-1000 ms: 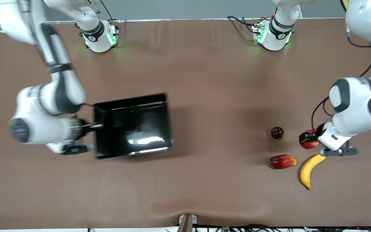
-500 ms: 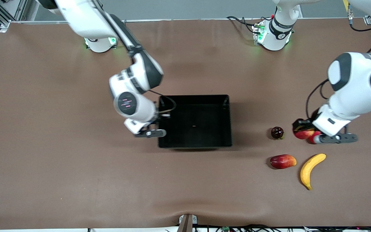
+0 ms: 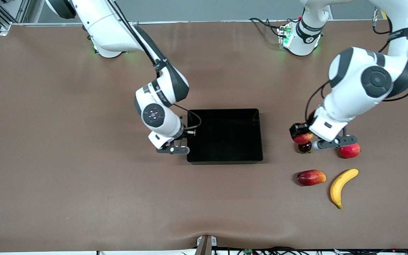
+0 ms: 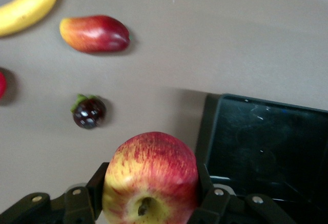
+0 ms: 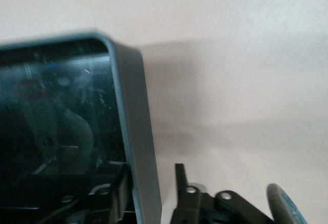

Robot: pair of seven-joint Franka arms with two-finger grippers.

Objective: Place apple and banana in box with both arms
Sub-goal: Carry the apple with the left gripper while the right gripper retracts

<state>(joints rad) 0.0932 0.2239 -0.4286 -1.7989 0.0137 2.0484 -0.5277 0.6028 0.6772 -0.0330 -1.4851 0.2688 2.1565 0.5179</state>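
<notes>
The left gripper (image 4: 149,211) is pinching the apple (image 4: 151,175) between its 2 fingers (image 4: 89,201), the fruit's dimpled top facing the wrist camera. In the front view that gripper (image 3: 301,136) is hanging over the table near the left arm's end, right above a small dark round fruit (image 3: 305,146), with the apple (image 3: 303,136) showing red under the wrist. A plain red round fruit (image 3: 349,150) is lying just beside the gripper, toward the left arm's end.

The right gripper (image 5: 151,196) is sitting at the box (image 5: 134,147) wall, 1 finger (image 5: 119,190) inside the box and the other outside, parted with gaps to the wall on both sides. In the front view this gripper (image 3: 190,132) is at the box (image 3: 225,160) wall that faces the right arm's end.

The box is resting near the middle of the table (image 3: 83,198), with nothing visible inside. The banana (image 3: 341,187) is lying on the table well apart from the box, nearer the front camera than the apple. A mango-like fruit (image 3: 311,177) is lying just beside the banana, between it and the box.
</notes>
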